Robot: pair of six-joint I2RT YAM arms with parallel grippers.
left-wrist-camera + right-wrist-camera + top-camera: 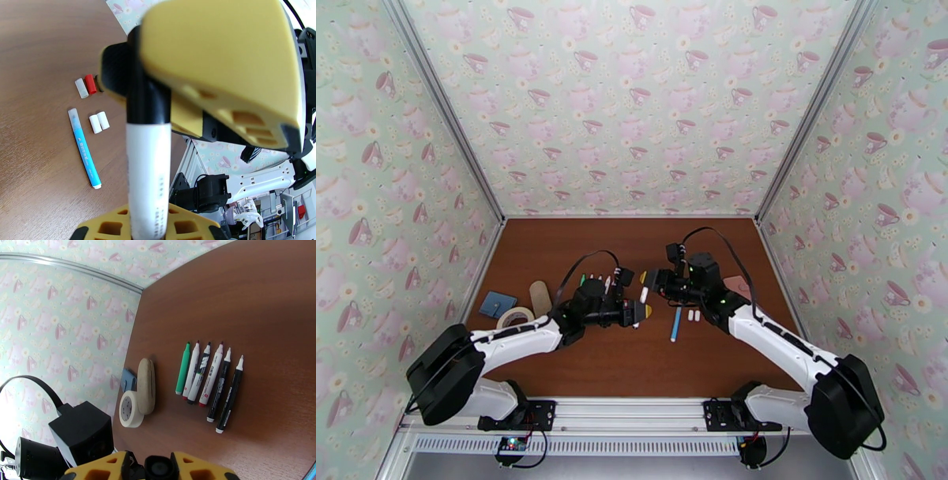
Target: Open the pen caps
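"Starting at the jaws, what do we have in hand?" asks the student.

"The left gripper (637, 313) is closed tight on the barrel of the white pen (148, 173) and carries it clear of the table (632, 237). The right gripper (158, 468) has a finger on either side of that pen's black cap (148, 102). Whether they press on it or stand a little slack, we cannot tell."

"And how does the pen lie between them?"

"Seen from above, its long axis runs roughly near to far. The barrel is at the near end, in the left jaws. The cap is at the far end and slightly to the right, where the right arm reaches it. How steeply the pen tilts we cannot say. We judge that the coming pull must follow this axis: the right gripper draws toward the far end while the left anchors the barrel. Farther out, a blue pen (85, 148) and some loose caps (98, 122) lie on the table to the right. Six pens with bare tips (207, 378) lie in a row to the left."
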